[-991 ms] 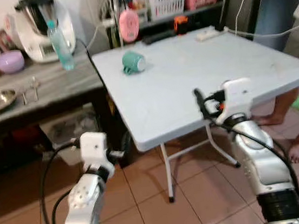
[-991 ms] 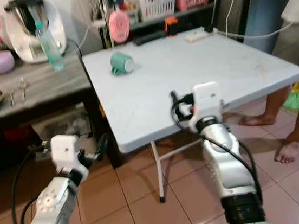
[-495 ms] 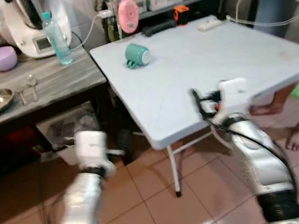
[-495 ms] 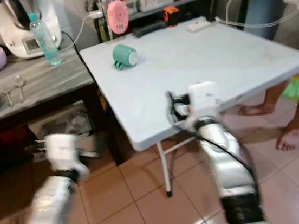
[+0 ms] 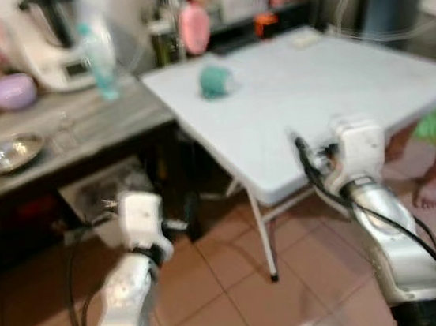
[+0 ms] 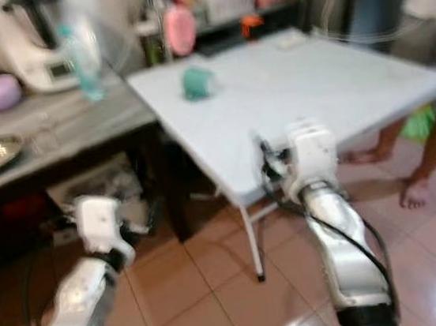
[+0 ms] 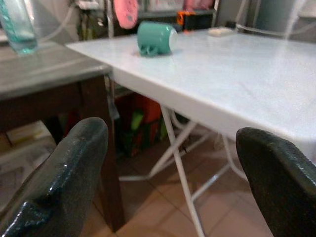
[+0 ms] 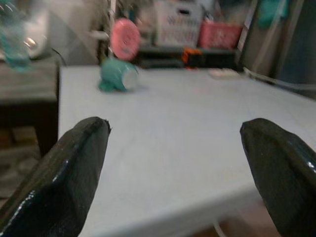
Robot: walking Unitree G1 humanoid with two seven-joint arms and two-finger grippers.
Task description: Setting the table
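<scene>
A teal mug [image 5: 215, 81] lies on its side on the white desk [image 5: 313, 95], toward its far left part. Beside the desk, a wooden counter [image 5: 63, 134] carries a steel bowl [image 5: 11, 152] and, blurred, probably a water bottle [image 5: 97, 50]. The right gripper [image 8: 177, 163] hovers open at the desk's near edge; the left gripper [image 7: 173, 173] hangs open below that edge.

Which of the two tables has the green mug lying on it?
The white folding table: the green mug lies on its side there. The darker wooden table holds a metal bowl instead.
</scene>
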